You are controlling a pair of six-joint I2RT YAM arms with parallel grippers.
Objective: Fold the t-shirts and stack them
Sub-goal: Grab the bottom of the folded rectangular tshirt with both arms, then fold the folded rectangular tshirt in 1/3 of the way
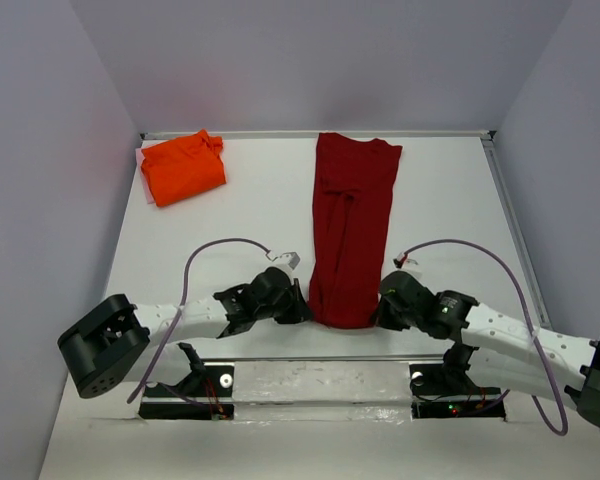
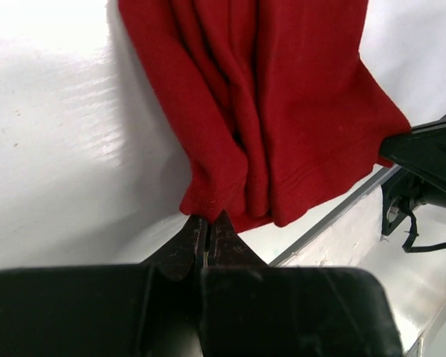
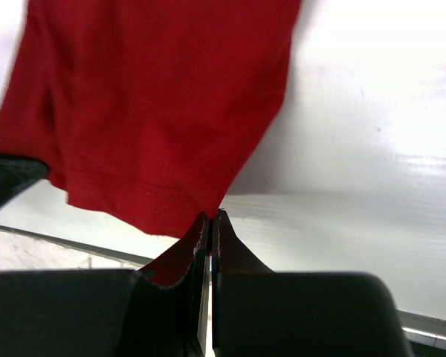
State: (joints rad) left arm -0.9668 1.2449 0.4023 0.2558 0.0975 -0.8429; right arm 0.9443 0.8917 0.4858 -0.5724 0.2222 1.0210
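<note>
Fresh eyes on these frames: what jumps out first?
A crimson shirt lies as a long narrow strip down the middle of the table. The left gripper and right gripper are each shut on a near hem corner. An orange shirt sits folded at the far left corner.

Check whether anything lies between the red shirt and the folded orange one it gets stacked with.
Nothing visible does: only white table separates the red shirt from the orange shirt at the far left corner. The left gripper and right gripper pinch its near hem corners.
</note>
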